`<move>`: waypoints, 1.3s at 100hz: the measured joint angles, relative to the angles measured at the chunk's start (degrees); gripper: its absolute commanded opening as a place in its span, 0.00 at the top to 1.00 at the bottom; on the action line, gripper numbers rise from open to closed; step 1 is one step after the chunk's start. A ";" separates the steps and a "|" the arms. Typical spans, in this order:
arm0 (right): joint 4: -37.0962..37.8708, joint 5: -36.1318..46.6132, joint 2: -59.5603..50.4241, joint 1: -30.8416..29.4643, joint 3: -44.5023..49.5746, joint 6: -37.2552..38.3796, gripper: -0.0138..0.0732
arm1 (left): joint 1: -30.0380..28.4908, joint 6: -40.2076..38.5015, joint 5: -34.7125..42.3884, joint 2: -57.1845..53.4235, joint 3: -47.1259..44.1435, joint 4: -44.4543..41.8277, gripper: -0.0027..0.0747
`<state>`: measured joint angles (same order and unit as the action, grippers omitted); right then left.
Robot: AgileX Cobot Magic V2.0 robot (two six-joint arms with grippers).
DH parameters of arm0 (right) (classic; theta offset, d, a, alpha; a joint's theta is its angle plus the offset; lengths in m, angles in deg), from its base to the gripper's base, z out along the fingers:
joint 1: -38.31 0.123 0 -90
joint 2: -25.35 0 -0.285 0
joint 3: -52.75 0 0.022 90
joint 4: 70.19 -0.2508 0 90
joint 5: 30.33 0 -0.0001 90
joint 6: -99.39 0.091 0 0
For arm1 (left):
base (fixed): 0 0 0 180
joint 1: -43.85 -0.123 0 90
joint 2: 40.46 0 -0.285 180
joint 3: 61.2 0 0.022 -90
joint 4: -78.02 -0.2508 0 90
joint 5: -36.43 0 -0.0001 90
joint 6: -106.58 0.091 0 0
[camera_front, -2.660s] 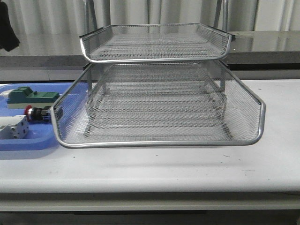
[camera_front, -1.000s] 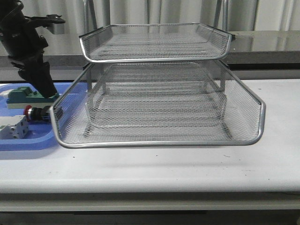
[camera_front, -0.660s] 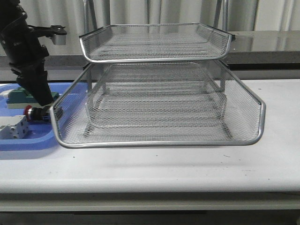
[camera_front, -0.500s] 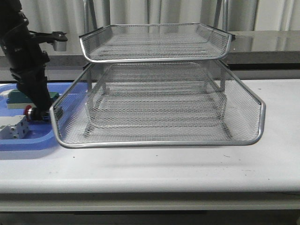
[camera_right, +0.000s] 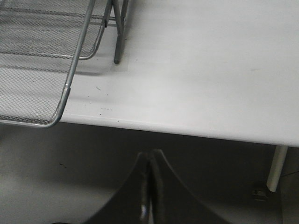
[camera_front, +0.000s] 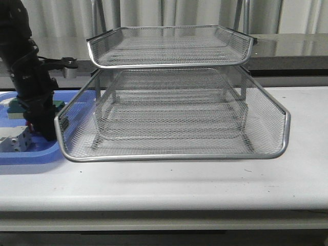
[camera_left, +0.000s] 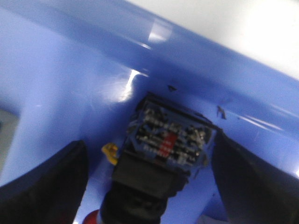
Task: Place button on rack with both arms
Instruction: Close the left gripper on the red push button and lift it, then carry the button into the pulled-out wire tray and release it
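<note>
This is looking like a lab or test bench: a long plain white table [camera_front: 205,184] is standing before pale pleated curtains [camera_front: 169,13] and a grey ledge [camera_front: 292,48], carrying a silver wire-mesh letter rack [camera_front: 169,102] and a flat blue plastic tray [camera_front: 31,154] of electrical parts.

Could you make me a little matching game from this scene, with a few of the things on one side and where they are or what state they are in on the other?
Things:
1. small push-button switch with black body and dark see-through rear block
2. two-tier silver wire-mesh rack
3. left gripper
4. right gripper

Places or states:
A. fingers shut together, off the table's edge
B. lying in the flat blue plastic tray
C. standing on the white table
D. open, a finger on each side of the button

Pairs: 1-B, 2-C, 3-D, 4-A
</note>
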<state>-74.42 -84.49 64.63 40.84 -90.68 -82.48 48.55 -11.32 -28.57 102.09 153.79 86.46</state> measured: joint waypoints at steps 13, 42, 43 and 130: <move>0.00 0.00 0.00 0.00 0.00 0.00 0.92 | 0.00 0.09 0.00 0.11 0.12 0.00 0.29; 0.00 0.00 0.00 0.00 0.00 0.00 0.92 | 0.00 0.09 0.09 0.11 0.12 0.20 0.74; 0.00 0.00 0.00 0.00 0.00 0.00 0.92 | 0.00 0.09 0.07 0.11 0.22 0.20 0.75; 0.00 0.00 0.00 0.00 0.00 0.00 0.92 | -0.73 -10.88 -6.18 -11.50 10.63 -0.26 0.99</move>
<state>-74.42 -84.49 64.63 40.84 -90.68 -82.48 47.82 -22.20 -34.75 90.59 164.41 86.20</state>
